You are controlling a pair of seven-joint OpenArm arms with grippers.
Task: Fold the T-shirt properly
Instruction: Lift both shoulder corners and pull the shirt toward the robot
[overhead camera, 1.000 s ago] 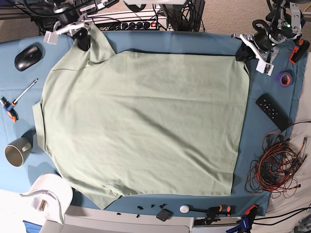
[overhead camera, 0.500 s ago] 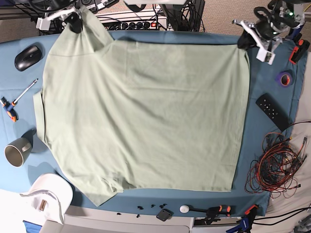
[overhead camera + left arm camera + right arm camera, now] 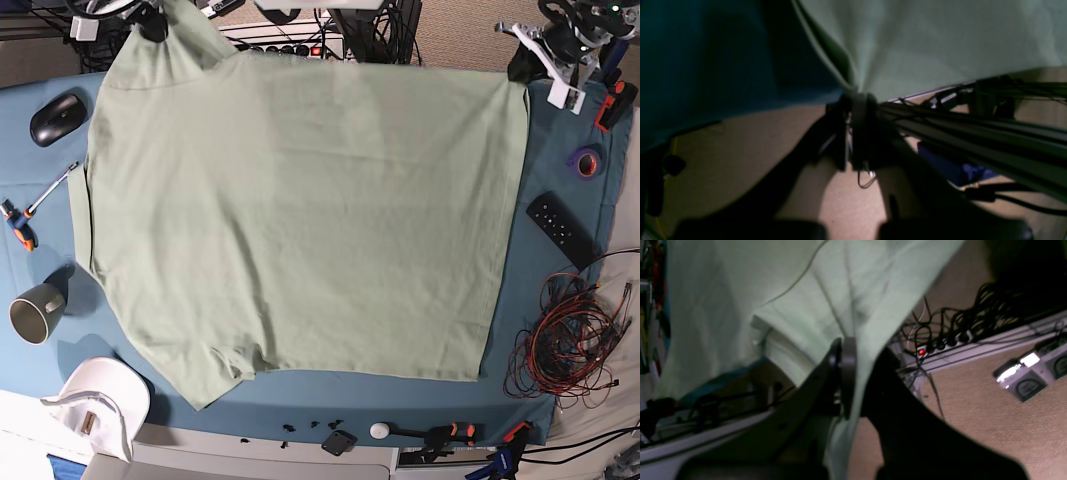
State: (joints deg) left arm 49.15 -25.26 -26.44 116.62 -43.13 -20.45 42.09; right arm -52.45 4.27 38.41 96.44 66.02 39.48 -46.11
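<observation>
The pale green T-shirt (image 3: 300,200) lies spread over the blue table cloth (image 3: 560,130), with its far edge lifted past the table's back edge. My right gripper (image 3: 152,25), at the base view's top left, is shut on the shirt's far-left corner. The right wrist view shows that gripper (image 3: 844,343) pinching the T-shirt (image 3: 800,306) fabric. My left gripper (image 3: 520,68), at the top right, is shut on the far-right corner. In the left wrist view that gripper (image 3: 853,96) holds a bunched point of the T-shirt (image 3: 923,43). A short sleeve hangs near the front left.
A mouse (image 3: 57,117), pen (image 3: 52,190), screwdriver (image 3: 20,225), mug (image 3: 36,312) and white cap (image 3: 100,400) line the left side. A tape roll (image 3: 588,162), remote (image 3: 561,230) and tangled wires (image 3: 570,340) sit on the right. A power strip (image 3: 290,45) lies behind the table.
Both grippers have moved toward the far edge, still shut on the shirt's corners. The whole shirt has slid away with them, and its front hem now lies farther from the table's front edge.
</observation>
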